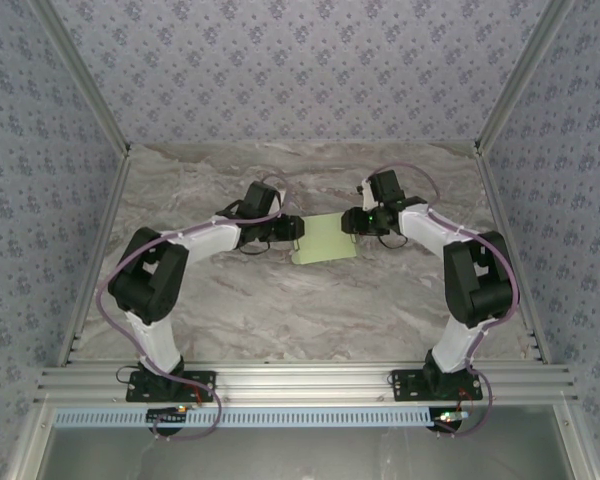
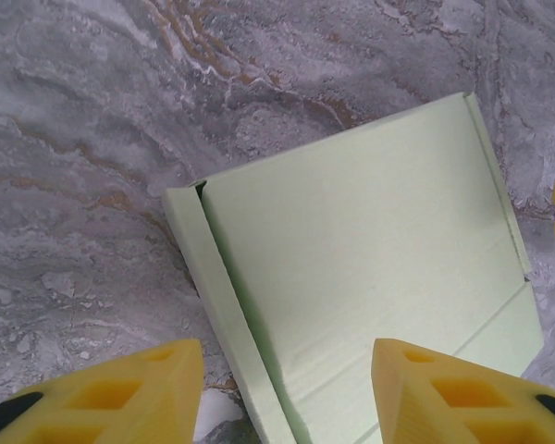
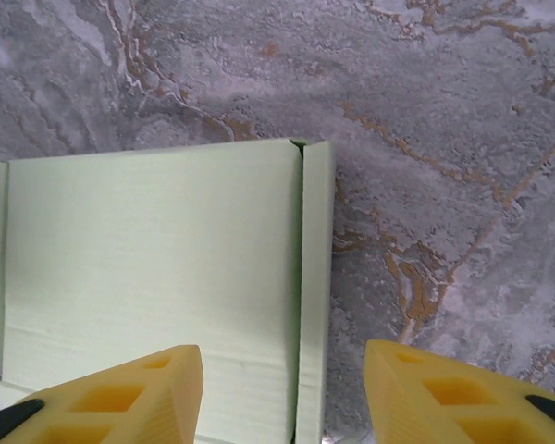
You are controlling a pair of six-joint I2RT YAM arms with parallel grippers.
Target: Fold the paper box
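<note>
Folding judged nearly done; paper box (image 1: 325, 239) closed flat.
Left gripper (image 2: 287, 375) and right gripper (image 3: 282, 375) are spread at its ends; nothing pinched.

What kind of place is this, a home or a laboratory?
Probably a robot test cell in a laboratory: left arm and right arm bolted to an aluminium rail, a marble-patterned table, patterned walls enclosing it.

The paper box (image 1: 325, 238), pale green thin card folded into a flat rectangle with a narrow strip along each short side, lies flat mid-desk (image 1: 280, 310).
</note>
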